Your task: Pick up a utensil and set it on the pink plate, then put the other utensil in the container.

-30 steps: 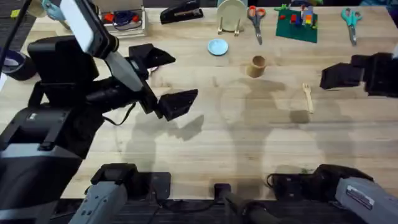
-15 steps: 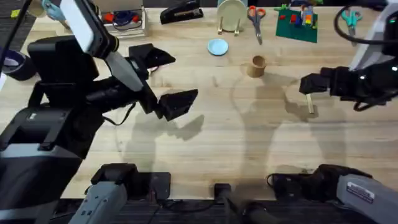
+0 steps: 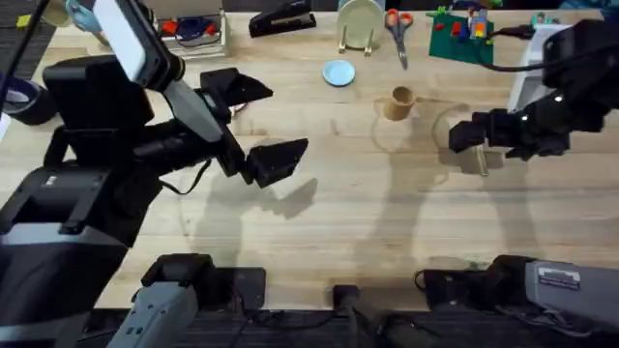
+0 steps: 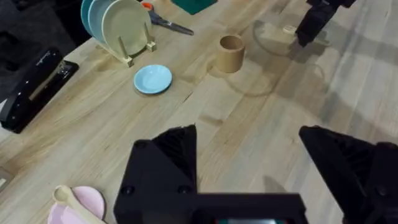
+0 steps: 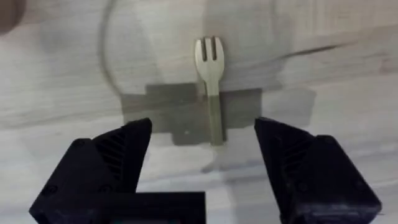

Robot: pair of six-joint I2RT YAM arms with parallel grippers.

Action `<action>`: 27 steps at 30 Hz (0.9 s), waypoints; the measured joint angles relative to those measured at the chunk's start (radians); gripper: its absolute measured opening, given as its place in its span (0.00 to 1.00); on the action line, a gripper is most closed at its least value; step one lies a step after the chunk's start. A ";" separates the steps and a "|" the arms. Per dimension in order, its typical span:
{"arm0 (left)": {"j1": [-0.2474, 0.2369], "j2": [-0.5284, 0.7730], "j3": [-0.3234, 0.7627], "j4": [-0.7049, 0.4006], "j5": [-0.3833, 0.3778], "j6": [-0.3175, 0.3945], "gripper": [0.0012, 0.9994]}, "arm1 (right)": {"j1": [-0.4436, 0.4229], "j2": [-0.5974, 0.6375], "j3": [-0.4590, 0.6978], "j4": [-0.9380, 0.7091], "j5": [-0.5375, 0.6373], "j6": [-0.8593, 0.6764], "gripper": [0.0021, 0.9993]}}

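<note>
With the spoon (image 4: pixel 65 196) already on the pink plate (image 4: pixel 84 204), the right gripper (image 5: pixel 205 162) hangs with jaws apart over the fork (image 5: pixel 211 81) lying flat on the table (image 3: pixel 368 203), so its thin handle may slip out if they close off-centre.

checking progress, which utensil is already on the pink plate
The spoon, lying across the pink plate. The fork lies on bare table under the open right gripper.
</note>
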 joint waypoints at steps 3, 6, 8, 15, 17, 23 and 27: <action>0.000 0.000 0.000 0.000 0.000 0.000 0.99 | 0.000 0.046 0.000 0.033 -0.001 -0.017 1.00; 0.000 0.000 0.000 0.000 0.000 0.000 0.99 | 0.000 0.083 0.000 0.057 0.000 -0.034 1.00; 0.000 0.000 0.000 0.000 0.000 0.000 0.99 | 0.000 0.097 0.001 0.067 -0.002 -0.048 1.00; 0.000 0.000 0.000 0.000 0.000 0.000 0.99 | 0.000 0.104 0.002 0.086 -0.008 -0.072 0.99; 0.000 0.000 0.000 0.000 0.000 0.000 0.99 | 0.000 0.104 0.002 0.091 -0.009 -0.078 1.00; 0.000 0.000 0.000 0.000 0.000 0.001 0.99 | 0.000 0.104 0.002 0.098 -0.009 -0.082 1.00; 0.000 0.000 0.000 0.000 0.000 0.003 0.99 | 0.000 0.106 0.002 0.104 -0.011 -0.082 0.98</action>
